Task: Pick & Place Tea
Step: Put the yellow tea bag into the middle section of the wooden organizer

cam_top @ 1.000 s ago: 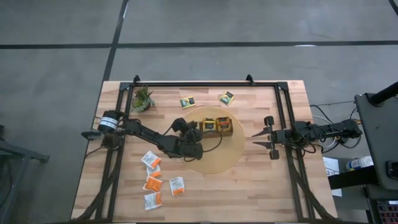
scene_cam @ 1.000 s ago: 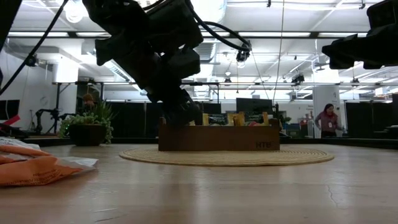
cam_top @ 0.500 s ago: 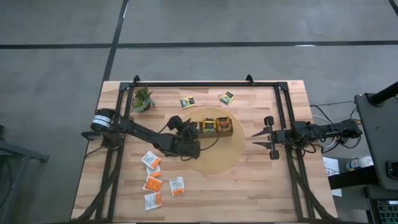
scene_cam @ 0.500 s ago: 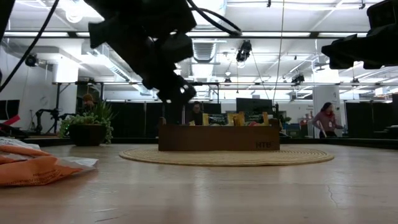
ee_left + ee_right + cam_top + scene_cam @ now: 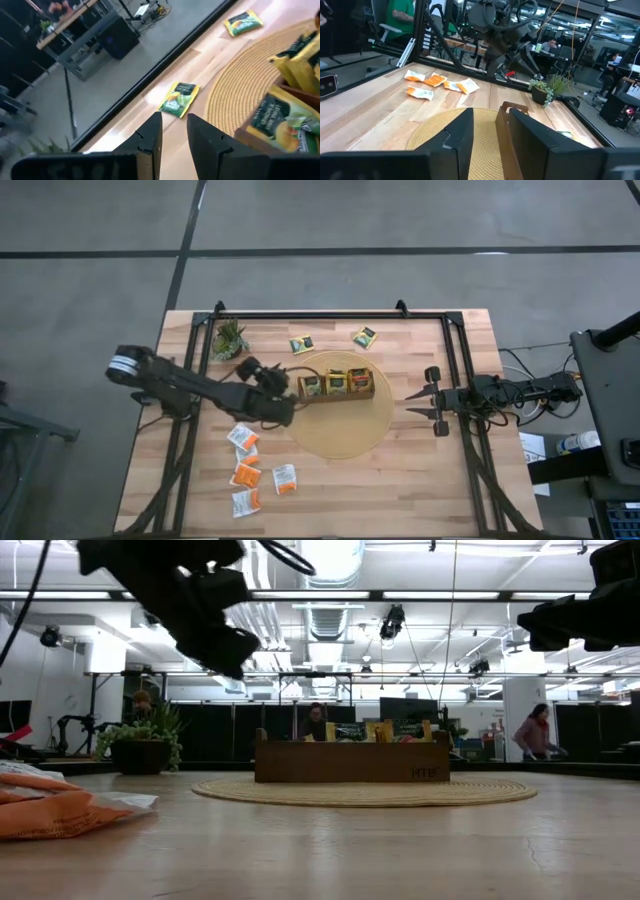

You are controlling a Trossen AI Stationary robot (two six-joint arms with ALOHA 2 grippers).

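Wooden table (image 5: 420, 470) (round woven mat (image 5: 345, 435)) | jaws: both slightly spread, empty

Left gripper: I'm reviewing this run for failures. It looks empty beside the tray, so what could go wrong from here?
1. The left gripper, open and empty, sits close by the wooden tray; a swing might nudge it or the yellow sachets standing in it.
2. The orange sachets lie bunched, some overlapping, so a pick there might drag two.

Bare table (image 5: 420, 470) right of the mat (image 5: 345, 435); tray (image 5: 336, 384) blocks its middle.
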